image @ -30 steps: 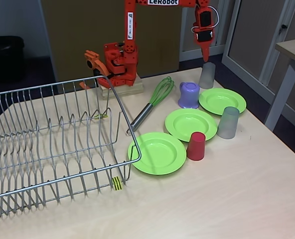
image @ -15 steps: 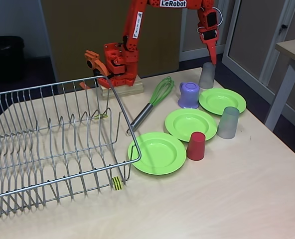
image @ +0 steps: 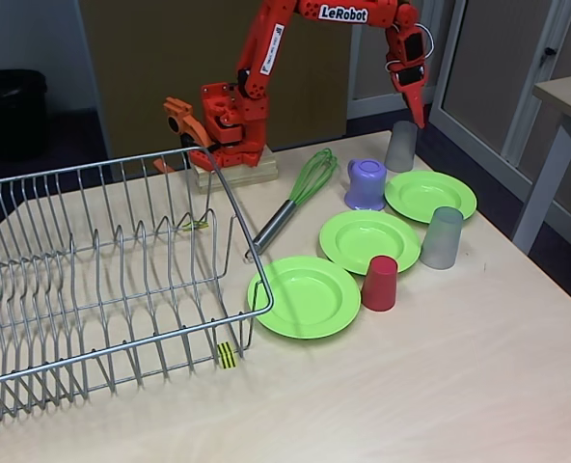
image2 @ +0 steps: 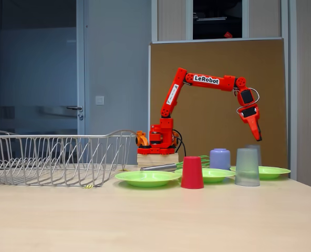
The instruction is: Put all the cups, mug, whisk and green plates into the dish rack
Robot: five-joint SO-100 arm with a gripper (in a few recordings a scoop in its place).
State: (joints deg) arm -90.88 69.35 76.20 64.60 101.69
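We see a light wood tabletop | high view: dish rack on the left, three green plates, cups, mug and whisk on the right | end effector above the far grey cup, fingers partly open | low side view: end effector hangs above the cups.

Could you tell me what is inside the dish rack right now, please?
The dish rack holds only its own prongs; no dishes inside. The tabletop under its far end is hidden by wires.

Three green plates, cups, mug, whisk beside empty dish rack
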